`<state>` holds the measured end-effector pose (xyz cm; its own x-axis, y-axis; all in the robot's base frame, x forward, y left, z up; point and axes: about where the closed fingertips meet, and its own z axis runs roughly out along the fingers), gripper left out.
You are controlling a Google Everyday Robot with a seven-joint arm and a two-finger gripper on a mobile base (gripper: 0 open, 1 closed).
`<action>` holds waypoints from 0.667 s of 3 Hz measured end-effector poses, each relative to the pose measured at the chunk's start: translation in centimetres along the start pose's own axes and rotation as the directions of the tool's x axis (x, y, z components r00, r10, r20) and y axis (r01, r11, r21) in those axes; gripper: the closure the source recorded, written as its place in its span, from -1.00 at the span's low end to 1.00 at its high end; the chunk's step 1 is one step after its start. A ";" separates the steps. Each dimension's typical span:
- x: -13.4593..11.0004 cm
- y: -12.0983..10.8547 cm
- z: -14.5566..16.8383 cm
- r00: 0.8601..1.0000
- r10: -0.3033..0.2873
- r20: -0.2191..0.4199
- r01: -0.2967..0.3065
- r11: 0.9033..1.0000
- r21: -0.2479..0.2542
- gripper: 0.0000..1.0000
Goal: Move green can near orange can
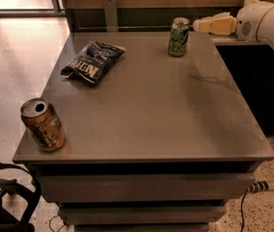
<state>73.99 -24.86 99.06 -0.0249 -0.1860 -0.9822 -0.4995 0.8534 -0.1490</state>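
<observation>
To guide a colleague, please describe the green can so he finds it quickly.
On the grey table, look at the far edge, right of the dark chip bag. The green can stands upright there, left of the robot's pale tool. It alone is green; the orange can stands at the near left corner.

On the table (151, 120), the far can (178, 37) stands at the back, right of centre, with the gripper (198, 25) just to its right, not touching; the chip bag (92, 62) lies to its left, and the near can (42, 124) stands well apart at the front left corner.
</observation>
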 end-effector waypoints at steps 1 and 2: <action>0.5 1.0 4.8 0.999 -0.008 -0.033 0.005 0.996 -0.084 -1.00; 1.6 1.6 7.7 0.998 0.001 -0.063 -0.009 0.991 -0.134 -1.00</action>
<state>79.80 -20.01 96.38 -0.0798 -0.2155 -0.9732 -0.6107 0.7823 -0.1231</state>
